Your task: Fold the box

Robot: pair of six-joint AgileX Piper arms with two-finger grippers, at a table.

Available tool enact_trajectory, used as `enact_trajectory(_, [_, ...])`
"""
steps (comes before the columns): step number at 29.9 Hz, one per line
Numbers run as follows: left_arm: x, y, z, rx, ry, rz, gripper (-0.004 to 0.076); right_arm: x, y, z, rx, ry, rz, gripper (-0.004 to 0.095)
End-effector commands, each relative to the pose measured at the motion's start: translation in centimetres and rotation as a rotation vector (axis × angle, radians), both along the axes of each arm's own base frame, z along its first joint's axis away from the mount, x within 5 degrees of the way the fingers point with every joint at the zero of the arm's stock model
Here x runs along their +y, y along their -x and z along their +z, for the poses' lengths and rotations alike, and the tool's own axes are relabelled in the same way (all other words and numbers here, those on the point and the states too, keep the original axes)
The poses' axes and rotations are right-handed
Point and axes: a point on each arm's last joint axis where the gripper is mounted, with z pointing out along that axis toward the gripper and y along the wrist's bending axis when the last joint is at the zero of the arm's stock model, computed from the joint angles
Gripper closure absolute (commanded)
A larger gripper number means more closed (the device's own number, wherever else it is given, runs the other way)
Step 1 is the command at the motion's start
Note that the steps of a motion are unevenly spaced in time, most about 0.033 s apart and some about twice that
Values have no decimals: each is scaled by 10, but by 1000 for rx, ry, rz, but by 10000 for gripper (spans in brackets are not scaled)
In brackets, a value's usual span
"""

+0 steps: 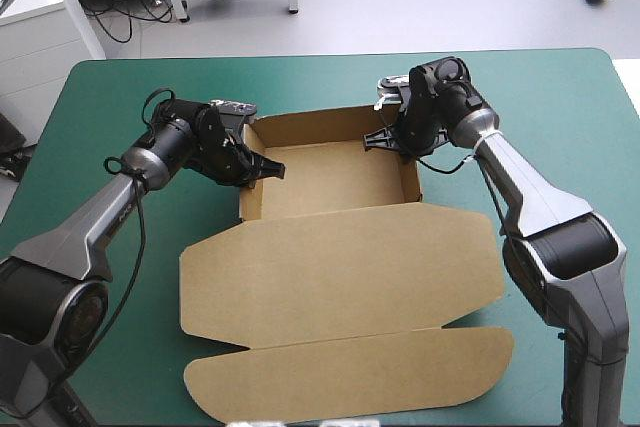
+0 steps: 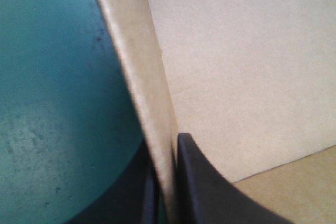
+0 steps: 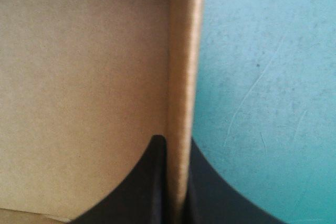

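— Brown board: the box (image 1: 340, 277) is sitting as an open tray, lid lying flat on its near side, teal-green cover (image 1: 120, 97) showing all around it.
— Grippers?
— The left gripper (image 1: 268, 169) is pinching the box's left wall and the right gripper (image 1: 385, 137) its right wall.
— Risk?
— If either pinch is slipping, I judge a wall could spring untucked. No writing is showing.

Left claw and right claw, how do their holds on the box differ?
On the box, the left claw pinches the left wall, the right claw the right wall. The left claw grips about midway along its wall, the right claw nearer the far corner. Both are shut on board, one finger inside the tray, one outside.
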Motion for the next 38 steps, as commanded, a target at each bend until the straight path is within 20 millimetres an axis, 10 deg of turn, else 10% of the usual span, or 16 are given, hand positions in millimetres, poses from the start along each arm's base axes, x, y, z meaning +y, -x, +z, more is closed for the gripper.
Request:
enact_trajectory(1, [-8,8,25,-59,59,-50,702,10,15,34,-40,-105,62,923])
enact_trajectory(6, [-7,12,23,-18,46,-59,410,10,15,34,-40,-106,60,742])
enact_trajectory(11, [-5,14,22,11,27,-39,108,10,16,35,-42,-111,69,195])
enact_trajectory(15, [-6,12,24,-12,47,-31,102,10,16,36,-46,-108,72,-8])
enact_trajectory(23, [-5,18,44,-76,81,-28,102,-4,23,58,-134,-27,73,-5])
enact_trajectory(33, [18,55,132,-356,91,-41,131,-40,55,126,-297,-84,77,-5])
enact_trajectory(38, [45,103,179,-521,34,-77,354,-59,79,160,-394,-86,85,13])
